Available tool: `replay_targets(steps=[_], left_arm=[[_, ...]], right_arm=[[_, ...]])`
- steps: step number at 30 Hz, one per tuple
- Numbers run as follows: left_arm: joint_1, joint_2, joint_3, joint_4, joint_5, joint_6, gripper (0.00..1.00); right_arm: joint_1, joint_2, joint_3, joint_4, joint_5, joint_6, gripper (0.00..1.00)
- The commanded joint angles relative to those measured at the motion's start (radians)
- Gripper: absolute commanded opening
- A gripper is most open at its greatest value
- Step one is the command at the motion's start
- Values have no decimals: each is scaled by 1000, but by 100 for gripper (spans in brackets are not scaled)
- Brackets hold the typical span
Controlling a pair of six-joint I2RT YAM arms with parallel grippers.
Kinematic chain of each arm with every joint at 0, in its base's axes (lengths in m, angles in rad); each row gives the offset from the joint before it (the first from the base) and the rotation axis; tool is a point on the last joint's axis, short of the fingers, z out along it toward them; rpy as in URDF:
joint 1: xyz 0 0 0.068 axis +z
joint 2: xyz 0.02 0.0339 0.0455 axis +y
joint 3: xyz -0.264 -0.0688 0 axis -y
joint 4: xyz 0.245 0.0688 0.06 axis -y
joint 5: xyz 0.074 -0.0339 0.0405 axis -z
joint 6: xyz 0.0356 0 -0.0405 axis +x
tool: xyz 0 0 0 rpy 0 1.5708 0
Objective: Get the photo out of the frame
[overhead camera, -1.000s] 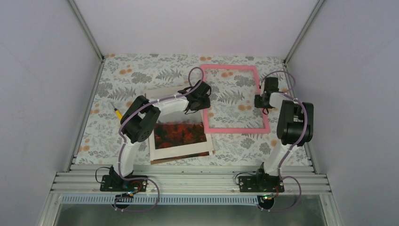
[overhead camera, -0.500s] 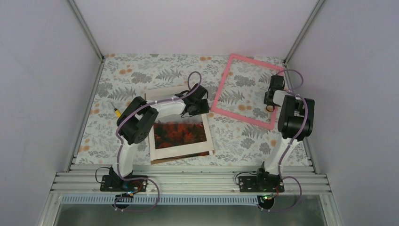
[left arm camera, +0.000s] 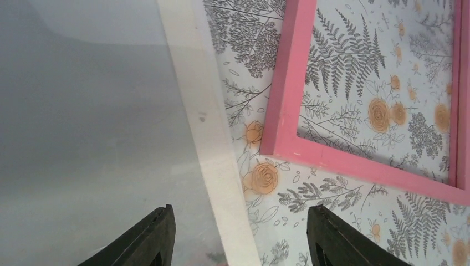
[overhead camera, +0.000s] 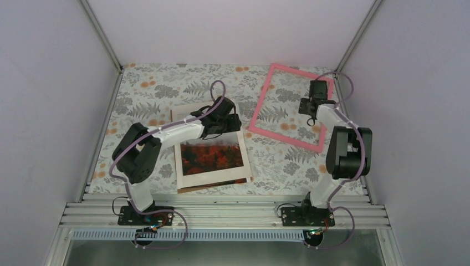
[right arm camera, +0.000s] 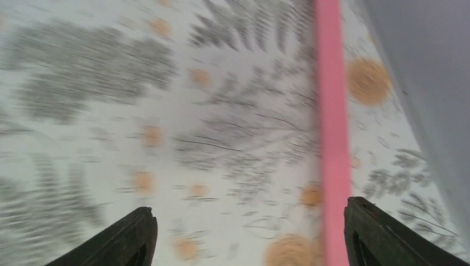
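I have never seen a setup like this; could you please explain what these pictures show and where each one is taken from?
These are two robot arms bolted at the near edge of a table covered with a fern-and-flower cloth. The wide picture looks down from above and behind the arms. The other two come from small cameras on the wrists, so each shows its own two dark fingers at the bottom.

On the cloth lies a photo of red-orange trees inside a cream mat board. To its right lies a pink frame, set askew, with the cloth showing through it.

The left hand is over the mat's far right corner. The right hand is over the frame's right side. Both hands are open and hold nothing. The right wrist picture is blurred.
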Motion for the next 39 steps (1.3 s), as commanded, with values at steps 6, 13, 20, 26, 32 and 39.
replay_targets(steps=[6, 13, 20, 26, 32, 39], left_arm=[[64, -226, -247, 19, -58, 18, 67], [129, -419, -438, -17, -81, 32, 74], [213, -554, -607, -43, -72, 33, 79], [294, -662, -715, -77, -48, 33, 85], [338, -730, -749, -135, -47, 47, 89], [362, -748, -761, -165, -64, 46, 94]], right_arm=[[234, -101, -11, 10, -171, 153, 81], [376, 56, 129, -25, -145, 189, 85], [452, 224, 268, -74, -119, 209, 87], [460, 284, 257, -104, -79, 220, 88], [459, 229, 121, -103, -28, 215, 90], [454, 124, -26, -110, 10, 218, 90]])
